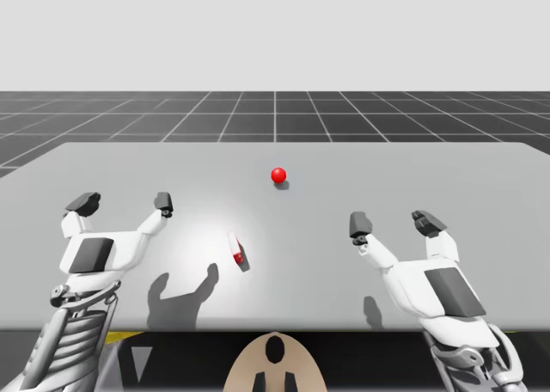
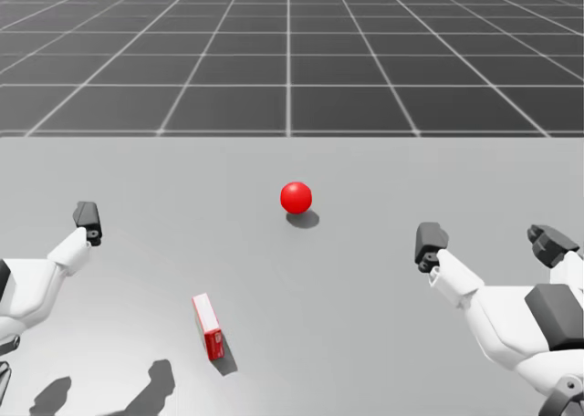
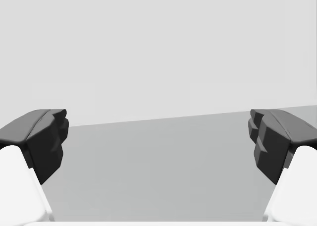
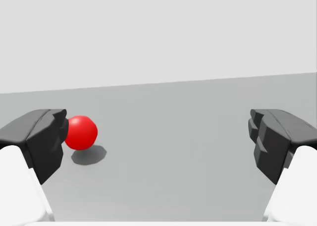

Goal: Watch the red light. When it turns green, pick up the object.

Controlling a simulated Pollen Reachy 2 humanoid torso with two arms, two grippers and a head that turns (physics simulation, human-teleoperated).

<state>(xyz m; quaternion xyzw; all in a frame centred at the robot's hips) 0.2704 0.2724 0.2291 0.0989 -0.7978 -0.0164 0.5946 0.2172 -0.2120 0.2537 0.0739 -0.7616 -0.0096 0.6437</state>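
Light (image 1: 278,175) reads red: a small round ball sitting on the grey table (image 1: 481,177) w/ its shadow just beside it. It's approx mid-table, on the far side of both arms. In the head view the ball (image 2: 296,197) is the same red, centred btwn the arms.

Object = small flat box (image 1: 236,248), red w/ a white face, lying on the table on the near side of the light and well apart from it. It's btwn the two arms but closer to the left one. In the head view the box (image 2: 209,326) lies w/ its long side running roughly away from me, red end nearest me. Neither gripper touches it.

Left gripper (image 1: 123,204) hovers over the table, fingers spread wide, gripping nothing. In the left wrist view that gripper (image 3: 158,137) has grey tabletop ahead btwn its dark fingertips. The box sits off to its inner side, near but apart.

Right gripper (image 1: 394,224) is likewise wide open w/ nothing held. The head view shows it (image 2: 491,244) raised over the table's right part, well apart from the box. In the right wrist view the gripper (image 4: 158,137) has the light (image 4: 81,132) ahead of it, next to one fingertip, not centred btwn the two.

Dark grid floor (image 1: 275,117) runs beyond the table's far edge
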